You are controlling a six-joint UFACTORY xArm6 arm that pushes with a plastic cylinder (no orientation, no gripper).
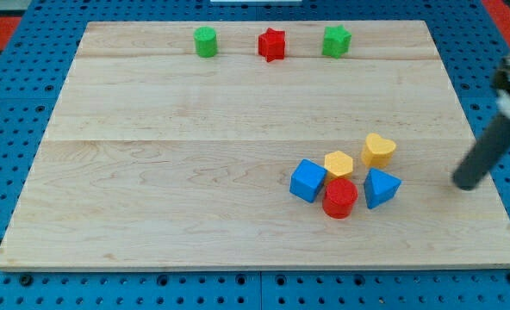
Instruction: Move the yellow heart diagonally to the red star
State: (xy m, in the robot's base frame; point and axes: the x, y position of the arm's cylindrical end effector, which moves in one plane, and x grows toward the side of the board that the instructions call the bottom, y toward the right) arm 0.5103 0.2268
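Note:
The yellow heart (378, 150) lies at the view's lower right, at the upper right of a cluster of blocks. The red star (272, 44) sits near the view's top edge, in the middle of a row of three. My tip (466, 183) is at the view's right, to the right of and slightly below the yellow heart, apart from it and from every block. The dark rod rises from it toward the upper right.
A yellow hexagon-like block (338, 164), a blue cube (307, 181), a red cylinder (340, 199) and a blue triangular block (381, 188) crowd just left of and below the heart. A green cylinder (205, 41) and a green star-like block (336, 40) flank the red star. The wooden board (169, 172) ends close to my tip's right.

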